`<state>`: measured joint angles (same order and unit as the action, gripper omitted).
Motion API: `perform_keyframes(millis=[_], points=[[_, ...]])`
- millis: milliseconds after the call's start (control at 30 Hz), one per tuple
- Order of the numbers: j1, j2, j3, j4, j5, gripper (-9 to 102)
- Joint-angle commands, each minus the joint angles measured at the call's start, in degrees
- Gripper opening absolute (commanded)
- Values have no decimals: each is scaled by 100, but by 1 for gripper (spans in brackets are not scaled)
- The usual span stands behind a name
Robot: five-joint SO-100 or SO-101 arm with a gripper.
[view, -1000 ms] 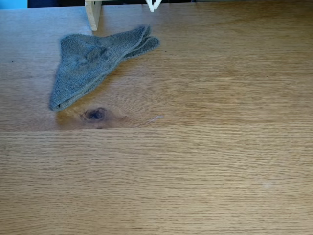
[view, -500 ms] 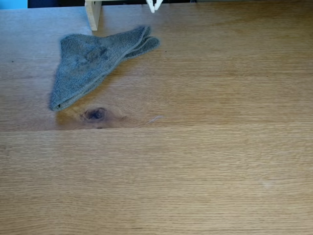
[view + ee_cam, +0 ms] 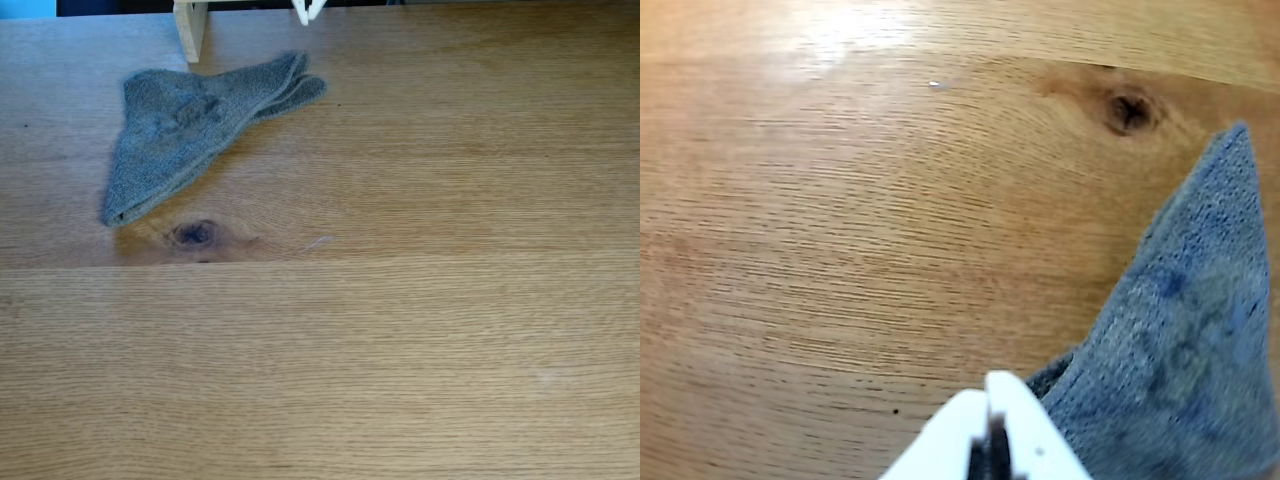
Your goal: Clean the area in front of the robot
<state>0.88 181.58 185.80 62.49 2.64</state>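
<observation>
The area is a broad light-brown oak tabletop [image 3: 400,330] with a plank seam and a dark knot [image 3: 195,233]. A folded grey terry cloth [image 3: 185,120] lies at its far left. The robot's white pointed gripper [image 3: 307,12] pokes in at the top edge, just right of the cloth's far tip. In the wrist view the gripper [image 3: 990,385] is shut, its two white fingers pressed together with nothing between them, hanging over the bare tabletop [image 3: 840,220] right beside the cloth [image 3: 1180,350]. The knot [image 3: 1127,110] lies further ahead.
A pale wooden post [image 3: 189,28] stands at the table's far edge, just behind the cloth. A small light fleck [image 3: 318,241] lies on the wood right of the knot. The near and right parts of the table are bare wood.
The gripper's white tips have shifted slightly to the left along the top edge of the fixed view. The cloth has not moved.
</observation>
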Motion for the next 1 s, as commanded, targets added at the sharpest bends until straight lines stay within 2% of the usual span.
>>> perform_keyframes(millis=[0,300,767,867,967], points=[[0,-334,255,-422,-387,0],[-343,-2584,-2004,-264,-44,0],[536,-5150,-5396,-738,255,0],[905,-5581,-5836,-835,334,6],[1362,-5994,-6126,-1099,457,22]])
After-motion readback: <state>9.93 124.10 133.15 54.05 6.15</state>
